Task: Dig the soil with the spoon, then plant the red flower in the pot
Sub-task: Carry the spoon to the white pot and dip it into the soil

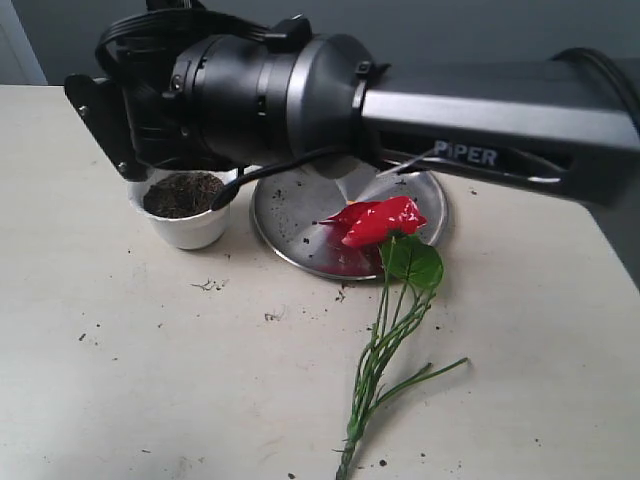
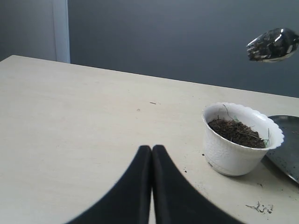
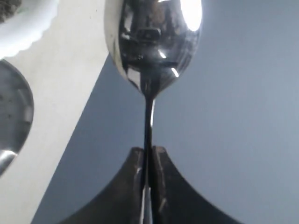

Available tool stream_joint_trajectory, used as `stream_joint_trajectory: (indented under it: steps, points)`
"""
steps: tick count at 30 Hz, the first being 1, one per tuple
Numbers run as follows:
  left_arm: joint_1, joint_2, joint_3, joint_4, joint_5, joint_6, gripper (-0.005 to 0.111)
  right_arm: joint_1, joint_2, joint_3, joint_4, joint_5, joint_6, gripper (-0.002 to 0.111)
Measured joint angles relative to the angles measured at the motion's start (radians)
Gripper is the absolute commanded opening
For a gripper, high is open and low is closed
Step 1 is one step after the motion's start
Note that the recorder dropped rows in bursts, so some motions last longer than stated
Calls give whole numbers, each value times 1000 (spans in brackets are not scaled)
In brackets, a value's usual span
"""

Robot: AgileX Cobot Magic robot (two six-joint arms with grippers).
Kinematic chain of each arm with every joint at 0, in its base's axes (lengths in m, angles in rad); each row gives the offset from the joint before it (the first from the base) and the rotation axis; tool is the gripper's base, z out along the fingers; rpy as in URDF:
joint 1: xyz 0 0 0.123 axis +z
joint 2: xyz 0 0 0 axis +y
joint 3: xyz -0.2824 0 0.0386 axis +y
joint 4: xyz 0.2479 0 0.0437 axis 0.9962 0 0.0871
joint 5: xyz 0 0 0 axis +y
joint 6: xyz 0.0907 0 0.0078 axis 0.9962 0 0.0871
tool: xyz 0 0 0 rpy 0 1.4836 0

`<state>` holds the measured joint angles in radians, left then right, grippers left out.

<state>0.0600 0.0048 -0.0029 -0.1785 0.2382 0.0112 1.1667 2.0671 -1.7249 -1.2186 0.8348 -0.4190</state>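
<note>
The small white pot holds dark soil and stands left of the steel plate. My right gripper is shut on the thin handle of the silver spoon. The spoon is held in the air, and in the left wrist view the spoon has nothing in its bowl, higher than the pot. The red flower lies with its bloom on the plate and its green stems on the table. My left gripper is shut and empty, raised over the table beside the pot.
A round steel plate dusted with soil sits right of the pot. The right arm spans the exterior view above pot and plate and hides the spoon there. Soil crumbs are scattered on the pale table.
</note>
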Motion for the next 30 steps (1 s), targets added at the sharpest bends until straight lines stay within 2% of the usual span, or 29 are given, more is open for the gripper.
stream_joint_trajectory:
  steps: [13,22,30]
  points:
    - [0,0,0,0,0,0,0,-80,93,0,-77,-33,-152,-1]
    - [0,0,0,0,0,0,0,-87,116,0,-80,-60,-234,-1]
    - [0,0,0,0,0,0,0,-46,236,0,-93,-62,-236,-1]
